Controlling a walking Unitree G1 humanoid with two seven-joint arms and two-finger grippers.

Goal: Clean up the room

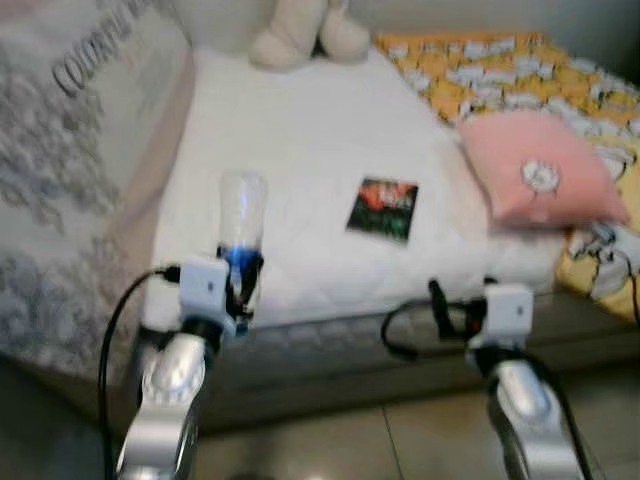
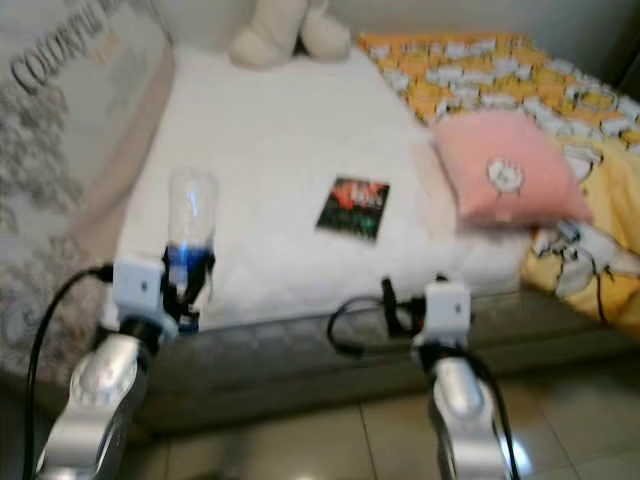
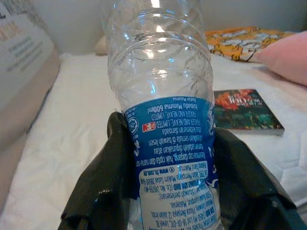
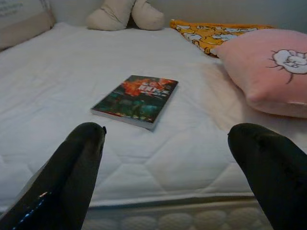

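Note:
My left gripper [image 1: 240, 285] is shut on a clear plastic bottle [image 1: 242, 215] with a blue label, held upside down above the near left edge of the white mattress [image 1: 290, 150]. In the left wrist view the bottle [image 3: 163, 115] sits between the two black fingers [image 3: 103, 177]. A dark book [image 1: 383, 208] with a red and green cover lies flat on the mattress, ahead of my right gripper [image 1: 445, 308]. In the right wrist view the book [image 4: 136, 99] lies beyond the spread fingers [image 4: 72, 172] of the right gripper, which is open and holds nothing.
A pink pillow [image 1: 535, 168] lies right of the book, beside a yellow patterned blanket [image 1: 500, 70]. A beige plush toy [image 1: 300, 35] sits at the far end. A grey patterned cushion [image 1: 70, 150] leans along the left side. Tiled floor [image 1: 400, 440] runs below the mattress edge.

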